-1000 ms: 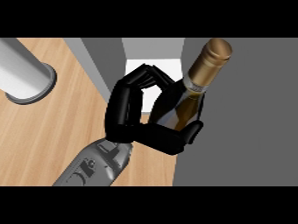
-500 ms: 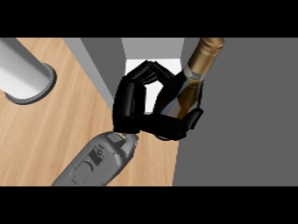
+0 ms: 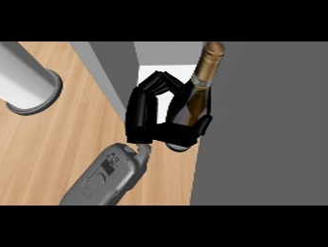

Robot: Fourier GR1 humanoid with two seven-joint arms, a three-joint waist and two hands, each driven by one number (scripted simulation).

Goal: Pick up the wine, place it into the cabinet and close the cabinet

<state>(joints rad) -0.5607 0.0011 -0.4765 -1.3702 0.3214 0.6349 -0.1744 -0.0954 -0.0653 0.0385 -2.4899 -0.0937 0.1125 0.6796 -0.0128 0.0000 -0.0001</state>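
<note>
Right hand (image 3: 156, 118), fingers curled around the wine bottle (image 3: 195, 96) at the cabinet (image 3: 266, 125) opening; the bottle's base shows just below the hand. Gold-foil neck, dark glass body; wooden counter (image 3: 46, 154); grey cylinder (image 3: 20, 79), top cut off.

A kitchen: wooden counter (image 3: 46, 144), grey cabinet (image 3: 266, 135).

The wine bottle (image 3: 195, 99) is partly hidden: the right hand (image 3: 153, 116) covers its lower body. Part of the cabinet interior shows behind the hand. The grey cylinder (image 3: 17, 79) is cut off at the left edge.
</note>
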